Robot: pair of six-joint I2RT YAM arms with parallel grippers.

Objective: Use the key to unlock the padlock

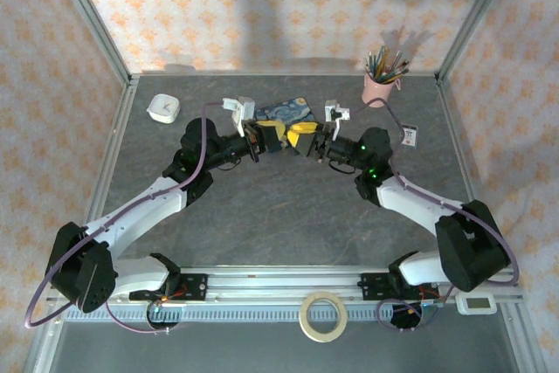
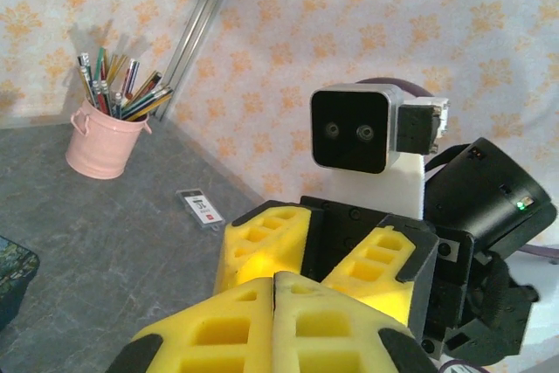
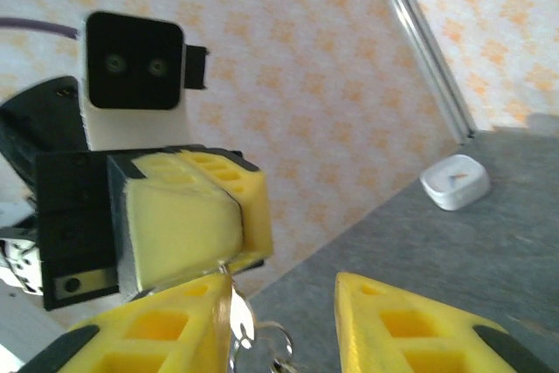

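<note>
The unlocking does not look done yet. In the overhead view the two claws meet tip to tip in the upper middle of the frame, just in front of the blue painted box [image 1: 284, 111]. The work seems to be at the stage of bringing the key and lock together.

The left claw [image 1: 272, 141] has its yellow fingers pressed flat together. In the right wrist view a strip of bright metal [image 3: 232, 312] hangs from their tips at the lower middle of the frame and appears to be pinched there. A few wire rings [image 3: 272, 336] dangle just beside it. The right claw [image 3: 279, 293] stands partly spread and grips nothing, and the strip lies just beside the inner face of its left-hand finger.

The padlock cannot be picked out with certainty. It is probably part of this small hanging bunch between the claws. The bunch is tiny, blurred and cut off by the bottom edge, so lock and key cannot be told apart, nor can it be seen whether the shackle is shut. Seating the key, turning it and freeing the shackle all seem left to do.
</note>
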